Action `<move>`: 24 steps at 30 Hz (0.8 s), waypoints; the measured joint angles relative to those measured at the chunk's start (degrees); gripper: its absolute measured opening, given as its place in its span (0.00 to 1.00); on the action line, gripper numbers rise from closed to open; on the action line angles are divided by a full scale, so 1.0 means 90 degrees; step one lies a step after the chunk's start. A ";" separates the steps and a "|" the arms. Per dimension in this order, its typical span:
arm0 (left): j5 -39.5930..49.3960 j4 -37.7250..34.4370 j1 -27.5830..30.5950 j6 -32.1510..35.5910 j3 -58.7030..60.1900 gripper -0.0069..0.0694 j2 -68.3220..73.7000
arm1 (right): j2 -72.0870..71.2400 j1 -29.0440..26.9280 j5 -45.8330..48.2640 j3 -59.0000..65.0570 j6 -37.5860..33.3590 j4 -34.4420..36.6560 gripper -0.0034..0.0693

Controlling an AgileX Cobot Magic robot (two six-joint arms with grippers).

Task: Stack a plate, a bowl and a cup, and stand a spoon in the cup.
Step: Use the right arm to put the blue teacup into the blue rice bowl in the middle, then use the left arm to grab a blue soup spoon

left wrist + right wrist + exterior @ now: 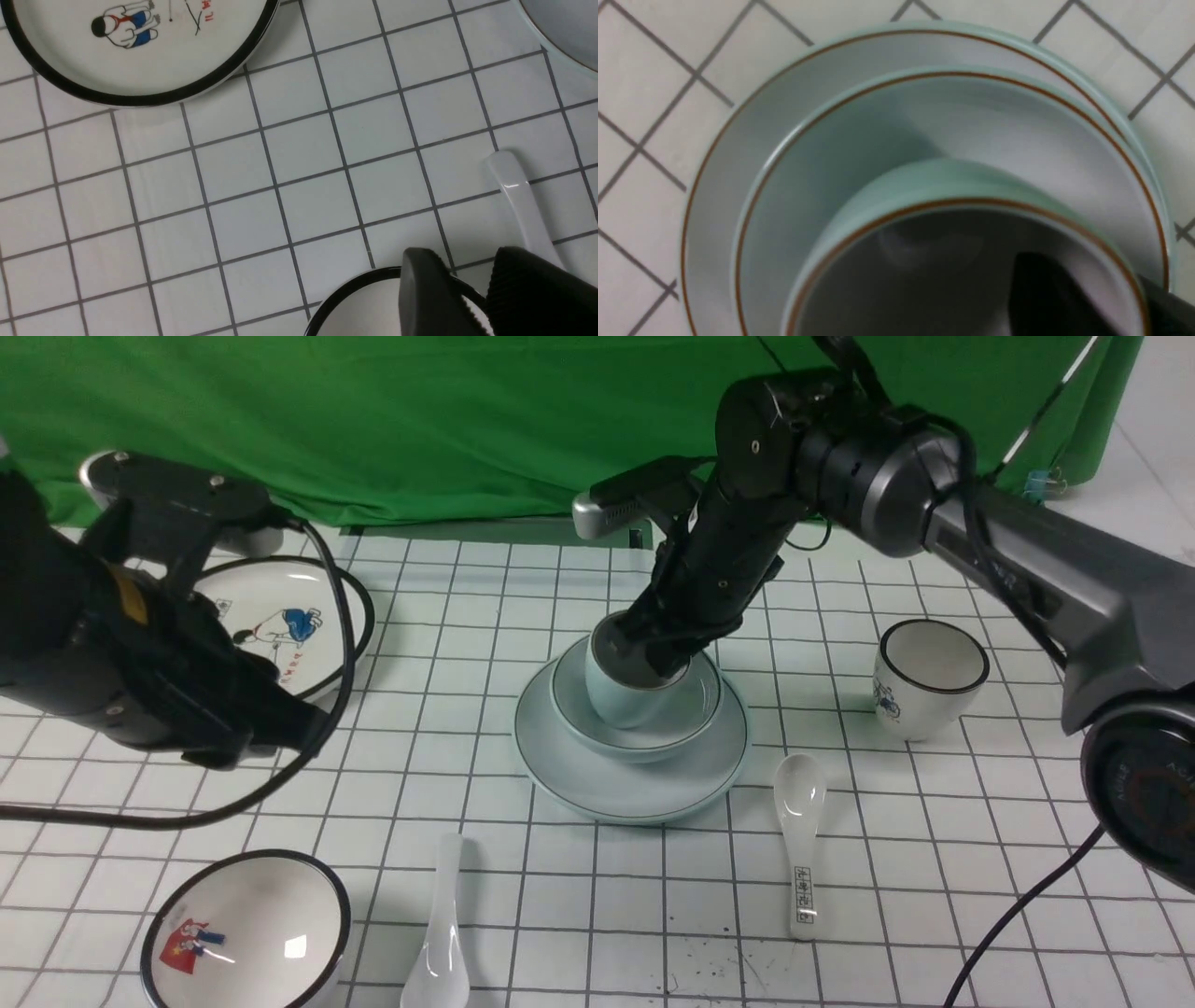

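The plain spoon [439, 933] lies on the desk at the front frame's lower centre-left, its handle pointing up toward the stacked plate [635, 795], bowl [698, 709] and cup [616, 705], well below and to the right of the left pincer [465, 280], which is slightly parted and empty; the right pincer [658, 649] straddles the cup's rim, and I cannot tell whether it grips.

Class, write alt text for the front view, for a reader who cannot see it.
A pale blue-green cup rests in a matching bowl on a matching plate on a gridded table, with the right gripper at the cup's rim. A plain white spoon lies nearer the camera.
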 joint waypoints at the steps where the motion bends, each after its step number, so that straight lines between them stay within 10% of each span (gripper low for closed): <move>1: 0.0000 -0.0076 0.0000 0.0033 0.0000 0.32 0.0000 | 0.0008 0.0000 0.0109 -0.0066 0.0016 -0.0006 0.37; 8: 0.0043 -0.0987 -0.0205 0.0738 0.0000 0.46 0.0013 | -0.0137 0.0000 0.0888 -0.0956 0.0003 -0.0058 0.75; 24: -0.0339 -0.1114 -0.1172 0.0216 -0.0012 0.64 0.2063 | -0.3369 0.0000 0.1005 0.0599 -0.0138 -0.1203 0.76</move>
